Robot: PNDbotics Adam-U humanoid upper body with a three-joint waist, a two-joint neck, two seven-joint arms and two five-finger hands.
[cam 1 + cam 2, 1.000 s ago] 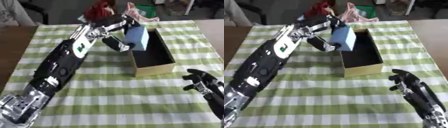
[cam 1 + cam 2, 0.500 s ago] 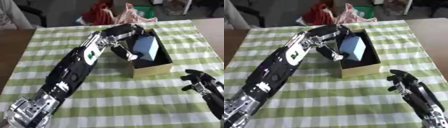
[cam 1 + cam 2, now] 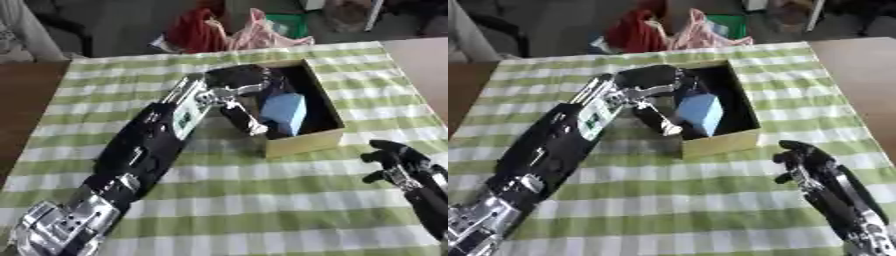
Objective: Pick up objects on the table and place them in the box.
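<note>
The left hand (image 3: 241,87) reaches over the near-left wall of the box (image 3: 302,141), its fingers open near the top of a pale blue block (image 3: 284,113) and its thumb pointing down along the block's left face. The block stands tilted inside the box, its lower end down near the floor by the front wall, though whether it already rests there cannot be told. It looks like a stiff, flat-sided carton or foam block, probably light for its bulk, with smooth faces that could slide between fingertips; a hold across two opposite broad faces near the top seems the sensible place. Beyond the fingertips the dark inside of the box lies open toward its far end, so there is room to lay the block flat that way, while on the thumb side the cardboard wall is just beside the fingers and would catch them if the hand drew back low. Lifting straight up before pulling away looks safest. The right hand (image 3: 807,162) hovers near the lower right corner above the striped cloth (image 3: 227,200), fingers relaxed and slightly spread, holding nothing, well apart from the box. Past the far table edge lie red and pink bags (image 3: 223,32), out of the way.
</note>
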